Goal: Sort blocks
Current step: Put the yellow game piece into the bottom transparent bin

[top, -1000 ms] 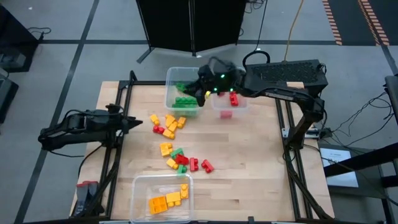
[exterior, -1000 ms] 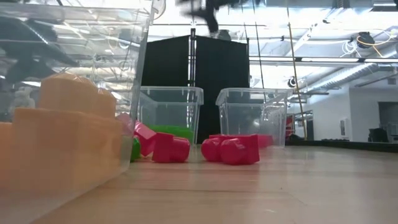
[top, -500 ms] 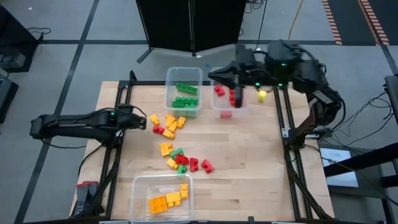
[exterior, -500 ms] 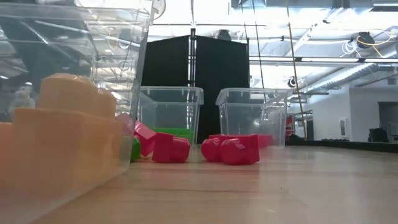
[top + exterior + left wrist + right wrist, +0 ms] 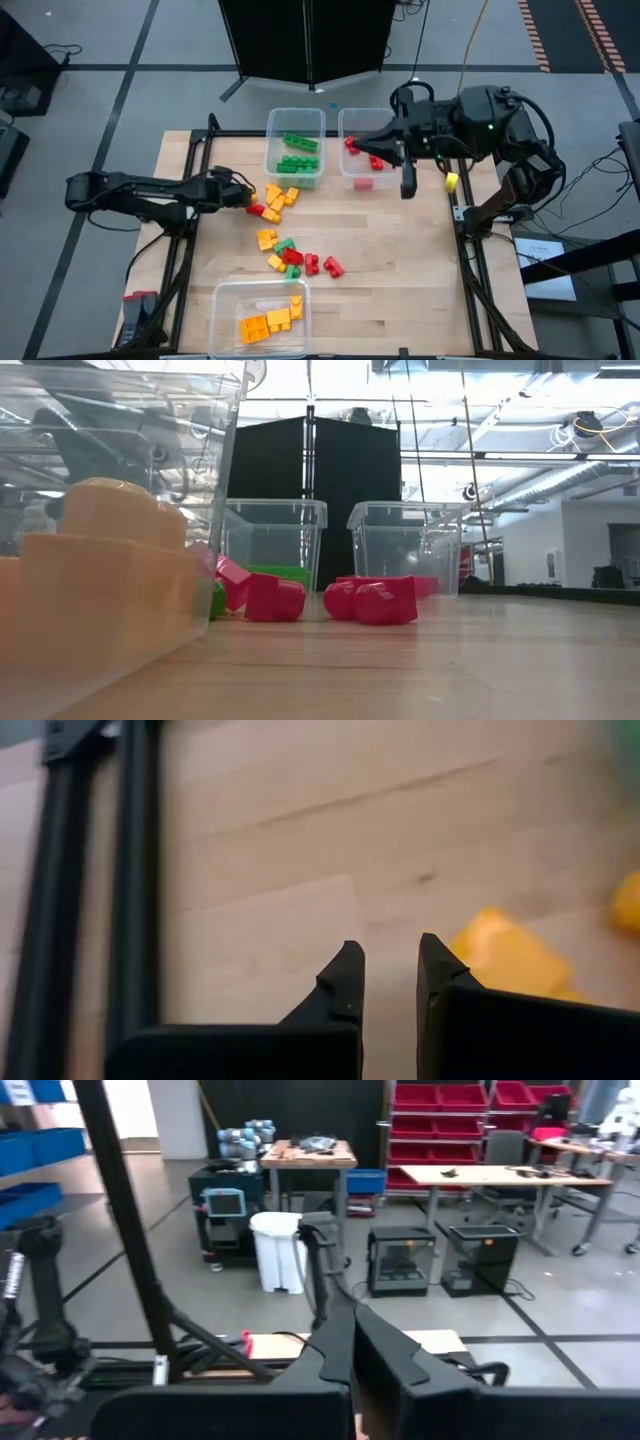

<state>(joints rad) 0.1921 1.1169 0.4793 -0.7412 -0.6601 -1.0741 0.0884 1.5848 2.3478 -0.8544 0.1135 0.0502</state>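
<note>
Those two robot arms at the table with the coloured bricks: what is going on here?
The arms are sorting blocks by colour into clear tubs. Green ones lie in the left far tub, red in the tub beside it, yellow-orange in the near tub. A mixed pile of blocks is still loose on the table. The left gripper is shut, low at the pile's edge. The right gripper is shut above the red tub, holding nothing visible.

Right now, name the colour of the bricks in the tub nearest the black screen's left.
Green bricks; high view.
</note>
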